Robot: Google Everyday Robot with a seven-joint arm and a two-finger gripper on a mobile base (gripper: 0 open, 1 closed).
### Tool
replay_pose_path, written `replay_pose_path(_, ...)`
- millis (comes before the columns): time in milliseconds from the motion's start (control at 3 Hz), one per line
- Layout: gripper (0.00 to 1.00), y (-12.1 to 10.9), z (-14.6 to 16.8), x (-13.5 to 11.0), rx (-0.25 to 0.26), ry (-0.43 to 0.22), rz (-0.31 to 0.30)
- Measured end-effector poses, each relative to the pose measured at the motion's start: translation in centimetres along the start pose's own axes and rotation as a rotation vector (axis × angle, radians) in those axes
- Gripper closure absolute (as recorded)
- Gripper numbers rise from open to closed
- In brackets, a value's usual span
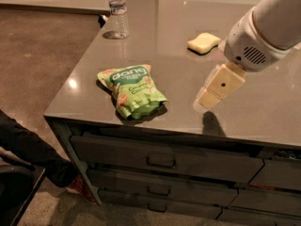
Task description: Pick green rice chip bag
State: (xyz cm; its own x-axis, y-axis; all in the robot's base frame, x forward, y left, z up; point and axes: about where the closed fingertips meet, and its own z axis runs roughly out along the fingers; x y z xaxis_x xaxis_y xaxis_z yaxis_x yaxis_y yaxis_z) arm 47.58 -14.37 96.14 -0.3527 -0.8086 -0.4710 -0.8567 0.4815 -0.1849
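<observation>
The green rice chip bag (132,90) lies flat on the grey countertop (169,55) near its front left corner, with white "dang" lettering on a darker green patch facing up. My gripper (205,102) hangs from the white arm on the right, well above the counter and to the right of the bag, a clear gap apart from it. Its cream-coloured body points down and to the left. Nothing is seen in it.
A clear water bottle (118,12) stands at the back left of the counter. A pale yellow sponge (203,42) lies at the back, right of centre. Drawers (160,160) run under the front edge. A person's dark leg and shoe (33,154) are on the floor at left.
</observation>
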Motion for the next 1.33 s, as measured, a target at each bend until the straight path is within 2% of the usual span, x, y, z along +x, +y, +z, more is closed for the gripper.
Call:
replay_pose_path(333, 0.0, 0.0, 0.0, 0.0, 0.0, 0.0, 0.0)
replay_pose_path(667, 0.0, 0.3, 1.6, -1.1, -0.018, -0.001, 0.018)
replay_pose_path(1333, 0.0, 1.0, 6.9, -4.5, -0.088, 0.016, 0.011)
